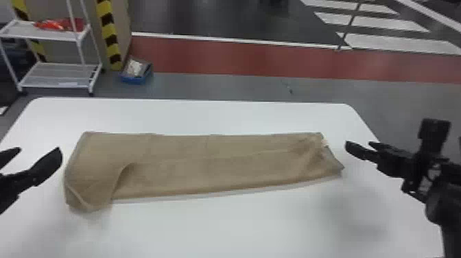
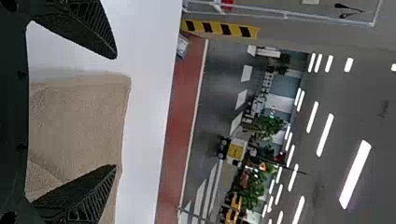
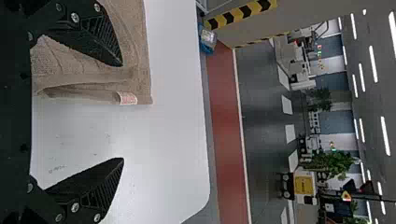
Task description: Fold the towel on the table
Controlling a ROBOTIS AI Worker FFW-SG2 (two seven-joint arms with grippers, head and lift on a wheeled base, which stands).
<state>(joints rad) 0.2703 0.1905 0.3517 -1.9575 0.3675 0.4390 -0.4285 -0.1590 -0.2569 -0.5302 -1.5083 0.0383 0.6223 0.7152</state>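
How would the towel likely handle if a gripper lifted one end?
The towel looks floppy: its left end sags into a loose curled flap. It would probably droop, and the fold might open, since its layers merely lie on each other.

No txt legible; no nos. either

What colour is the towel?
The towel is light brown; the head view shows it best.
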